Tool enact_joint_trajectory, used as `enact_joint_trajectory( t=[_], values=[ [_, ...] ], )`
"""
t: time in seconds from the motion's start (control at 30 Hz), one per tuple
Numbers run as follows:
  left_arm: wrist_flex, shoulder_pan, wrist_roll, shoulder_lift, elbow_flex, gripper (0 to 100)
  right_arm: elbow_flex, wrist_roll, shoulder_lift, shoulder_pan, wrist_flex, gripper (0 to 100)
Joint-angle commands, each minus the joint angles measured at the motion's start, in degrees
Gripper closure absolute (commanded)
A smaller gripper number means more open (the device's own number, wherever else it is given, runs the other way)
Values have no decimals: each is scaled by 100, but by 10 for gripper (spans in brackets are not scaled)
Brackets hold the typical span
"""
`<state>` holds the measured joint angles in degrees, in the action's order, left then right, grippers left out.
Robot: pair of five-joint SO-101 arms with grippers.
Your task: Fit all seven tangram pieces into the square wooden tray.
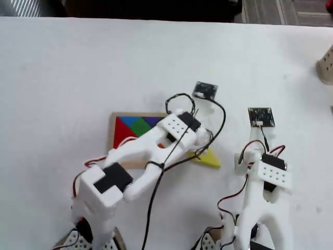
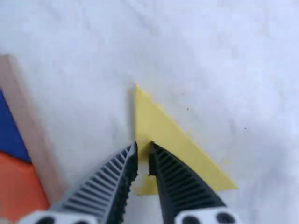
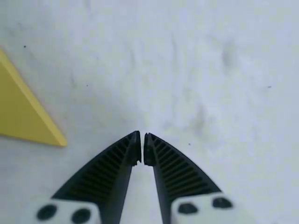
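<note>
The left gripper (image 2: 142,151) fills the lower middle of the left wrist view. Its two ribbed black fingers (image 2: 112,179) are drawn almost together, with only a thin slit between the tips, and nothing is clamped in that slit. The tips sit over one edge of the yellow triangle (image 2: 173,140), which lies flat on the white table (image 2: 210,56); whether they press on it cannot be told. At the left edge of that frame runs the wooden rim of the tray (image 2: 28,135), with a blue piece (image 2: 8,126) and an orange piece (image 2: 18,186) inside it.

In the right wrist view the right gripper (image 3: 142,142) is closed as well — tips all but touching, holding nothing — over bare table. A corner of the yellow triangle (image 3: 21,112) shows at the left of that frame, apart from the fingers.

From the high view, the left arm (image 1: 151,146) stretches from the lower left up toward the centre, lying across the right part of the tray (image 1: 111,130). A red piece (image 1: 124,134) and a green piece (image 1: 141,125) show in the tray's uncovered part. The yellow triangle (image 1: 210,158) lies outside the tray, just right of centre, between the two arms. The right arm (image 1: 268,182) stands at the lower right.
</note>
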<state>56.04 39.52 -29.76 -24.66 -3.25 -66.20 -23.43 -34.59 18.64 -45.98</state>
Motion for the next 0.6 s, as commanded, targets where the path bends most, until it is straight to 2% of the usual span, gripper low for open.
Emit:
enact_joint_trajectory(
  t=[0.0,0.13,0.3,0.47,0.57],
  values=[
    [-35,110,-1134,295,132,828,35,-97,-119,-66,75,974],
    [325,84,-1873,347,141,737,35,-97,-119,-66,75,974],
    [1064,198,-1960,347,167,631,35,-97,-119,-163,84,974],
    [1204,233,-1960,286,132,640,35,-97,-119,-163,84,974],
    [905,215,-1960,163,70,642,35,-97,-110,-163,84,974]
  ],
)
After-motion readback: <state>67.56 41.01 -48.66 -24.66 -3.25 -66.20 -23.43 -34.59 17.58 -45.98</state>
